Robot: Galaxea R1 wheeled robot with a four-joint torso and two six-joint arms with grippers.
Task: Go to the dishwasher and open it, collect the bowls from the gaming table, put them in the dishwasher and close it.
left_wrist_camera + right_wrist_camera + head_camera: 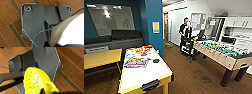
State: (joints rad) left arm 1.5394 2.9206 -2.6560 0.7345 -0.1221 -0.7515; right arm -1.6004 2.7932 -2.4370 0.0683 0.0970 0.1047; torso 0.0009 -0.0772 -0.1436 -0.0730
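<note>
A light, stiff, perforated yellow bowl (37, 80) is seen hanging above the floor; best gripped by its rim; finger state cannot be told.

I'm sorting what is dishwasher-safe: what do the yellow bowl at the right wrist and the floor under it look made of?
The yellow perforated bowl looks like glossy moulded plastic: an even bright colour, punched holes and a thick moulded handle. The floor looks like brown wood planks or wood-look laminate, with grain streaks and plank seams; the pictures cannot settle which.

open floor (184, 67), air-hockey table (144, 67) left, gaming table (224, 53) right
</note>
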